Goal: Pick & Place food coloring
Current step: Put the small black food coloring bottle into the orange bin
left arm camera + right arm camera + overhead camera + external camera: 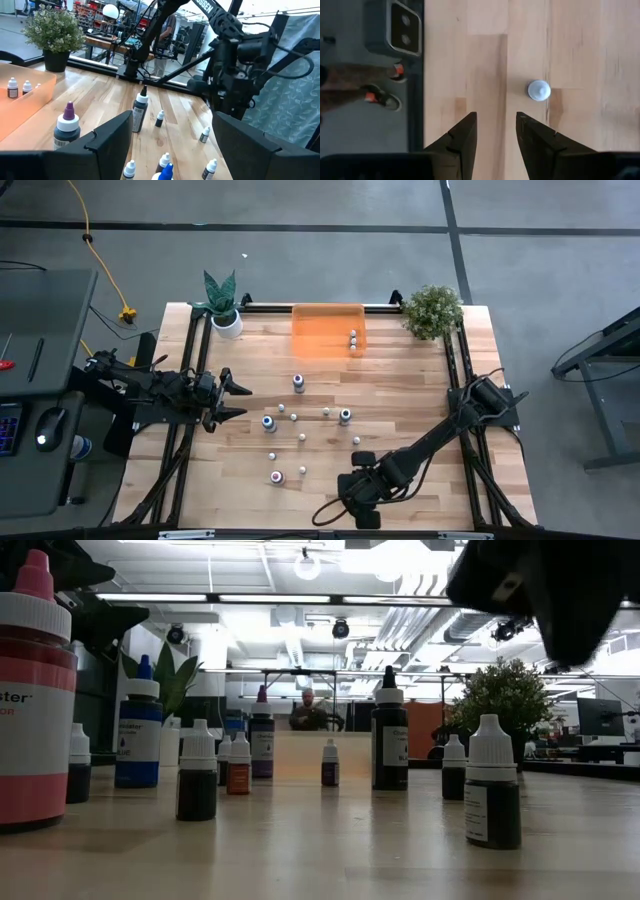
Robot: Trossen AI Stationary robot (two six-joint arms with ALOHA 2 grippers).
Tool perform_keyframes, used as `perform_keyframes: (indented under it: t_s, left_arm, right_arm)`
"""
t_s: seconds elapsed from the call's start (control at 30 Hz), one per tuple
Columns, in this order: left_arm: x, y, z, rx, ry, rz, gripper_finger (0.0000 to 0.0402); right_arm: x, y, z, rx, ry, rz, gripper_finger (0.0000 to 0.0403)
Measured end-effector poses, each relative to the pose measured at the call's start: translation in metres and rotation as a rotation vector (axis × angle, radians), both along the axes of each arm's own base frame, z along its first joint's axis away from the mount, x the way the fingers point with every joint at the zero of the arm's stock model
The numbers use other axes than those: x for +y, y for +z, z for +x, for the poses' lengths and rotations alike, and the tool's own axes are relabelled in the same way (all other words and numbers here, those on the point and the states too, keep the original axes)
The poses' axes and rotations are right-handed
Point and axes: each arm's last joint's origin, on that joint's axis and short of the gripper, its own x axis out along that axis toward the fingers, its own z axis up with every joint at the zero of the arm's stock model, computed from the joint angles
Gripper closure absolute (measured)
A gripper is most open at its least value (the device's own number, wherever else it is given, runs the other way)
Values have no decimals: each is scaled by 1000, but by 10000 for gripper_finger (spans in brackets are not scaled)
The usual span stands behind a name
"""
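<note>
Right gripper (pixel 495 131) parted, empty, over bare table (pixel 480 65) near front edge, small bottle (pixel 539 90) beside.

Smooth pale wooden table (pixel 400 395), translucent orange plastic bin (pixel 328 323), matt dark pincer fingers (pixel 540 145).

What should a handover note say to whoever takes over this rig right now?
Right gripper: open, empty, pointing down over bare wood near the table's front edge; one white-capped dropper bottle stands just ahead of it.
Left gripper: open, empty, waiting at the table's left side.
Done: three small bottles stand in the orange bin at the back.
Left: about a dozen bottles are still loose mid-table, including the purple-capped one and the pink-capped one.
</note>
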Motion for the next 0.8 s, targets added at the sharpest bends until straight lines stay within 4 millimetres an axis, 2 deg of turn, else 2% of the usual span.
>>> perform_keyframes:
  t_s: [0.23, 0.43, 0.8]
  left_arm:
    - [0, 0, 0, 0, 0, 0, 130]
    - [0, 0, 0, 0, 0, 0, 130]
    - [0, 0, 0, 0, 0, 0, 130]
  right_arm:
    - [-3, -5, -1, -19, 93, -70, 277]
    - [-18, -5, 8, -41, 146, -131, 277]
    - [-43, -11, 20, 10, 239, -36, 277]
